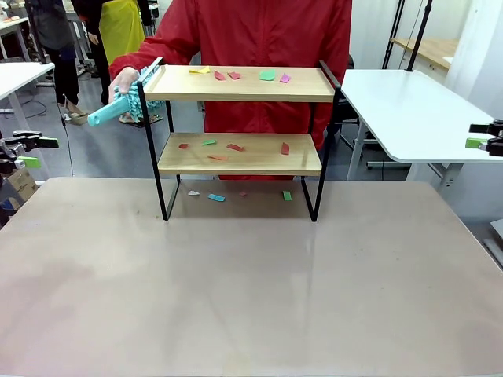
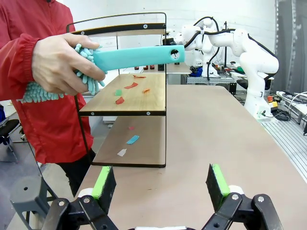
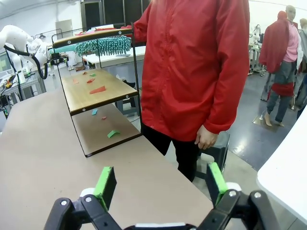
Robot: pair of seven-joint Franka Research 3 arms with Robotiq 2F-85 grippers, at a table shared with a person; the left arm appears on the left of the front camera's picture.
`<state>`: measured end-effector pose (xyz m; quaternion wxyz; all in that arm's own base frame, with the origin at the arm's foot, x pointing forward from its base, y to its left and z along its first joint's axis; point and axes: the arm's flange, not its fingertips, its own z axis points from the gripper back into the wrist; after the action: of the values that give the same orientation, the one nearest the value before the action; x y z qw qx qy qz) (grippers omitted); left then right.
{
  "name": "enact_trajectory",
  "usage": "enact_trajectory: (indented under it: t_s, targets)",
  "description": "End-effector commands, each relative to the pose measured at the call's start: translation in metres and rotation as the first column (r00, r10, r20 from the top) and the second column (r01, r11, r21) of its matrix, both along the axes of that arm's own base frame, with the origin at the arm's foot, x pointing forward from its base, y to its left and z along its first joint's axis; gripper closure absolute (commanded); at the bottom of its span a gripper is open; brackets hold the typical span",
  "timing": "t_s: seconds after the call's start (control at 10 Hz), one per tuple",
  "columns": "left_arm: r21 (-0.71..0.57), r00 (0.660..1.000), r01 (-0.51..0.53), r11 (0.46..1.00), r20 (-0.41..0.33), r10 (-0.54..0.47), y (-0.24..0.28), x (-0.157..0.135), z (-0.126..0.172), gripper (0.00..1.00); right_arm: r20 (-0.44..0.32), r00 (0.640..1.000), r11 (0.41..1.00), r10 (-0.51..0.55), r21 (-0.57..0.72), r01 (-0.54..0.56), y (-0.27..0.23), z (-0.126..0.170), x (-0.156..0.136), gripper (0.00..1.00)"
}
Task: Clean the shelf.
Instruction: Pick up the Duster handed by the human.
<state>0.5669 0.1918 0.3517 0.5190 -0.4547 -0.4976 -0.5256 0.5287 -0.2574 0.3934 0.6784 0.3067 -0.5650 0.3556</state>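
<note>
Left fingers (image 2: 102, 181): apart at full width, green pads facing each other, nothing between them. They hung over the near end of the table (image 2: 216, 139). Ahead of them, toward the left pad's side, stood the shelf (image 2: 144, 98), seen end-on with its black frame feet on the table. Coloured paper scraps (image 2: 125, 86) lay on its lower board and on the table surface beneath it. Above the left pad, at the near end of the shelf, a person's hand (image 2: 60, 62) gripped a turquoise duster (image 2: 136, 56) by its fluffy head. The plain handle projected toward the right pad's side, between the levels of the two boards.

Right fingers (image 3: 106, 184): apart at full width, nothing between them. They hung over the table near its edge. Ahead of the left pad, well apart from it, stood the shelf, with scraps on the lower board and under it. The duster head showed at the far end of the top board. Straight ahead of the fingers, beyond the table edge, stood the person in a red jacket (image 3: 196, 72).

In the front view the shelf stood at the far middle of the table, between the two sets of fingers and well apart from both
</note>
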Motion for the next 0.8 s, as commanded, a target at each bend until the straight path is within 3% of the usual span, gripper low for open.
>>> enact_trajectory:
  t_s: [0.0,0.3,0.7]
  targets:
    - [0.001,1.000,0.004,1.000,0.001,-0.004,-0.001,-0.001,0.001,0.00,-0.006,1.000,1.000,-0.010,0.002,0.010,0.004,0.007,0.001,0.00]
    - [0.000,1.000,0.000,1.000,0.000,0.000,0.000,0.000,0.000,0.00,-0.006,1.000,1.000,-0.010,0.002,0.010,0.004,0.007,0.001,0.00]
    - [0.195,0.971,-0.154,0.969,-0.153,0.185,-0.024,-0.007,0.140,0.00,-0.006,1.000,1.000,-0.010,0.002,0.010,0.004,0.007,0.001,0.00]
